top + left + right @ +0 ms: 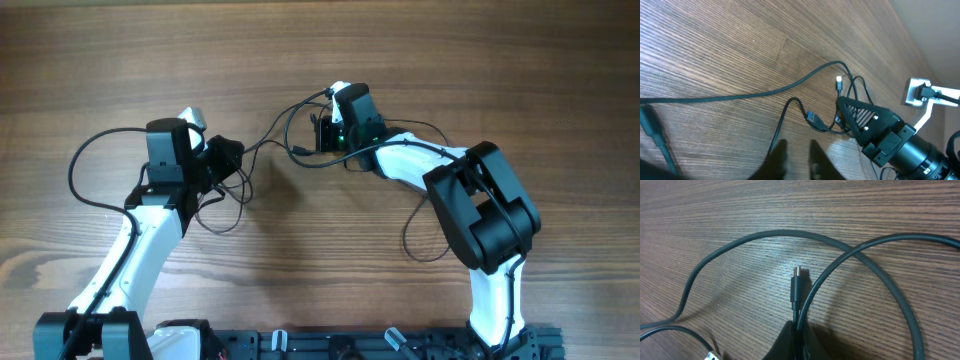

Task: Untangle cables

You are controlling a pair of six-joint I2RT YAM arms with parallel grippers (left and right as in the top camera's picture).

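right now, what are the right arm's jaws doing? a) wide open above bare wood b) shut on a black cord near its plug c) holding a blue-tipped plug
b: the right wrist view shows the jaws closed on the black cord, its small plug sticking out ahead.

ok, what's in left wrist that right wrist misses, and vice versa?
Left wrist only: the right gripper from outside, a blue-tipped plug, the left gripper. Right wrist only: close up, one cable pinched in the shut right gripper, two loops crossing. Both: the light-tipped plug ahead of that gripper, black cables, wooden table.
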